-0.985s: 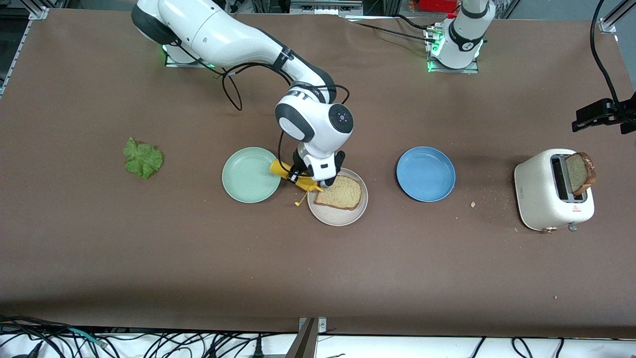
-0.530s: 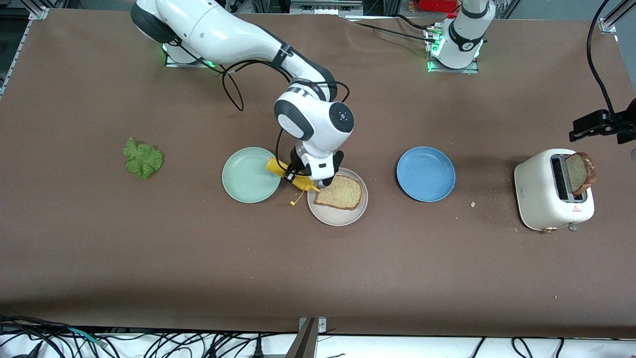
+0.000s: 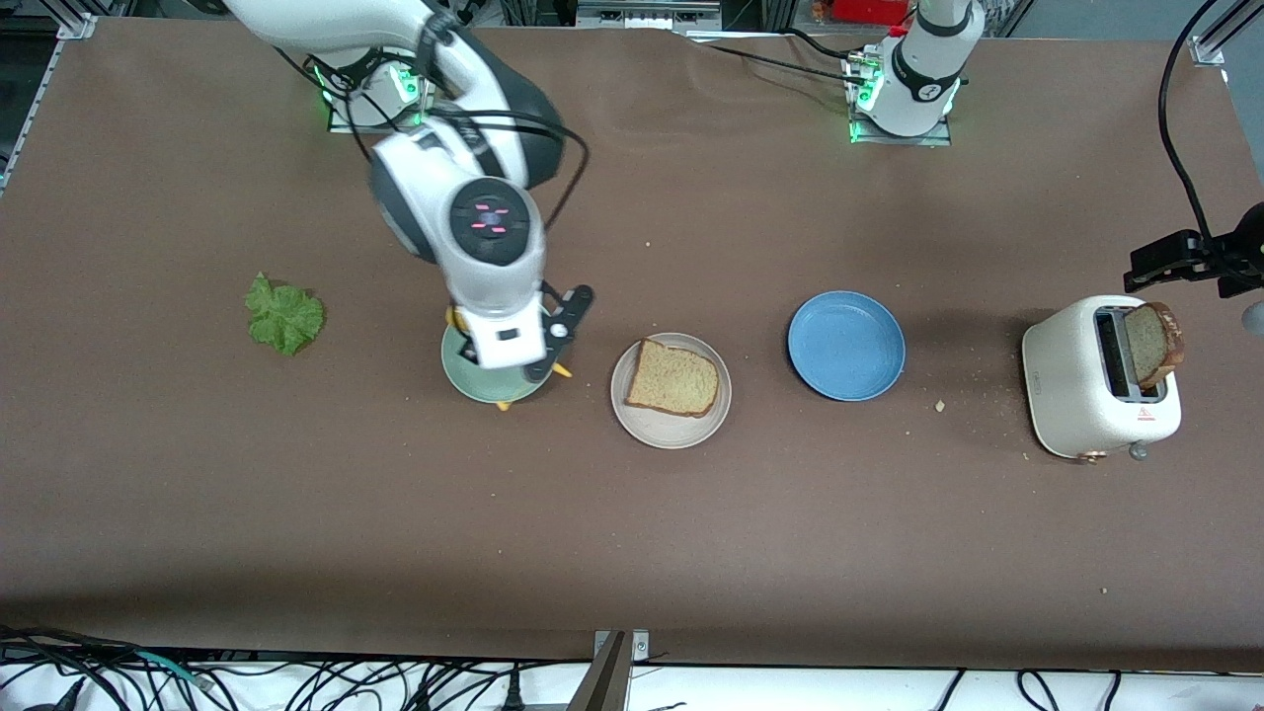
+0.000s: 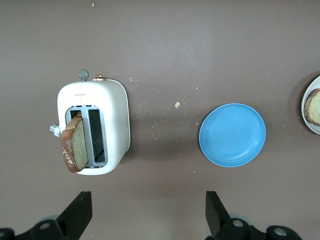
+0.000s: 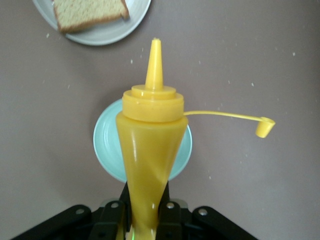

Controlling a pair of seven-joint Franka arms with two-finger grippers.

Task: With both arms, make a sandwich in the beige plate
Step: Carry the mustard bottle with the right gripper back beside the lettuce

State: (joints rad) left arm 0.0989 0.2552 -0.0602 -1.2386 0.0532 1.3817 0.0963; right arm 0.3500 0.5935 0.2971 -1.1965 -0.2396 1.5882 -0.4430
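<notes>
Now the right gripper [image 5: 145,215] hangs over the mint-green plate [image 3: 464,380], fingers pinched on a yellow sauce bottle [image 5: 150,150], its cap [image 5: 263,127] dangling open on its strap. One bread slice [image 3: 673,380] lies on the beige plate [image 3: 671,427], between the green and blue plates [image 3: 845,345]. I'd say the bottle wants setting down upright and gently, nozzle clear of the bread. Lettuce [image 3: 284,315] waits toward the right arm's end of the table. The left gripper [image 4: 147,215] waits spread wide above the toaster [image 4: 95,127], where the second slice [image 4: 74,144] stands.
</notes>
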